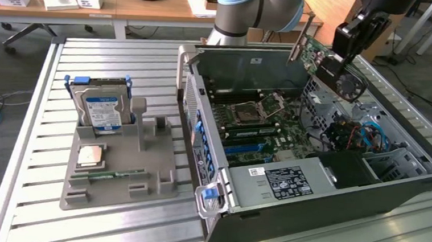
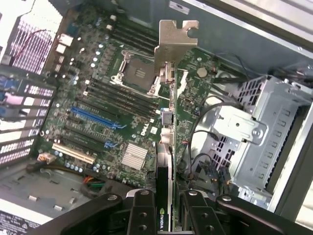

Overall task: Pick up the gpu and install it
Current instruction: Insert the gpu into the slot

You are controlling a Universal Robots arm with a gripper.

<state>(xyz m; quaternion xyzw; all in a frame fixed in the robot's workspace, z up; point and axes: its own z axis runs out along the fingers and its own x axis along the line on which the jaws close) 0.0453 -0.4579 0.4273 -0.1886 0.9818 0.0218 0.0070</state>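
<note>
We see the gripper (image 1: 345, 47) holding the gpu (image 1: 323, 61) in the air above the open computer case (image 1: 200, 125), over the case's back corner near the arm's base. The card hangs tilted, its metal bracket (image 1: 301, 40) towards the case's rear wall and its black fan face turned towards the exterior camera. It is clear of the motherboard (image 1: 265, 130) lying inside the case.

In the wrist view the fingers (image 2: 142, 208) are clamped on the two faces of the gpu (image 2: 164, 171), which we see edge-on, with its bracket (image 2: 177, 41) at the far end from the gripper (image 2: 164, 200). Beneath the card, inside the case, are the motherboard (image 2: 117, 122), its processor socket (image 2: 137, 73), a blue slot (image 2: 95, 117) and a silver drive cage (image 2: 259, 137).

Outside the case, on the exterior view's left, a grey holder tray (image 1: 147, 176) carries a hard drive (image 1: 103, 108) with a blue label, standing upright, and a green RAM stick (image 1: 112, 175) lying flat.
</note>
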